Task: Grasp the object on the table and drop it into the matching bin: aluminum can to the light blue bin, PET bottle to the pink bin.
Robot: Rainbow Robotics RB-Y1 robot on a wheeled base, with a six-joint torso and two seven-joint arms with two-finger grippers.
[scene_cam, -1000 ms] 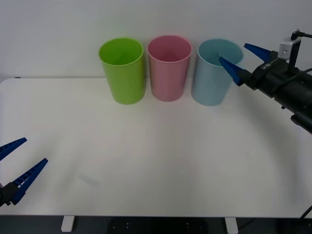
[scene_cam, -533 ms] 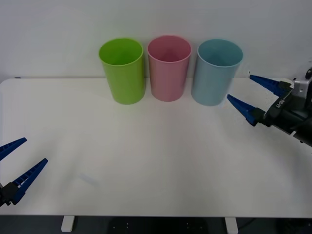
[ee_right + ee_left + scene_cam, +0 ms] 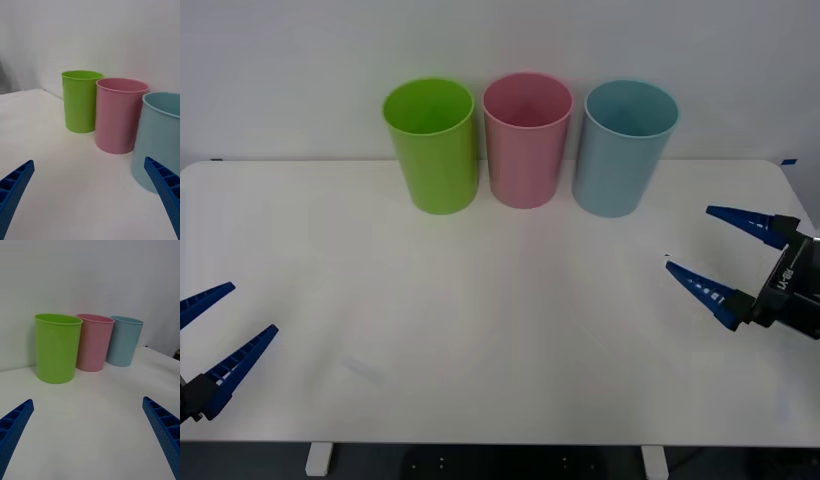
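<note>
Flanking bare table (image 3: 500, 300) edges: left pincer (image 3: 208, 335) splayed; right pincer (image 3: 725, 252) splayed, empty

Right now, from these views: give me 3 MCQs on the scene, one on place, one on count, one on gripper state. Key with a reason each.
1. Which bin stands between the other two?
A. light blue bin
B. pink bin
C. lime green bin

2. How many bins stand on the table?
A. two
B. three
C. four

3. How is the right gripper?
A. open, holding nothing
B. shut on a can
C. shut on a bottle

Key:
1 B: the pink bin has the lime green bin on one side and the light blue bin on the other.
2 B: three stand in a row at the far side of the table.
3 A: the right gripper has its fingers spread with bare table between them; the left gripper is open too.
</note>
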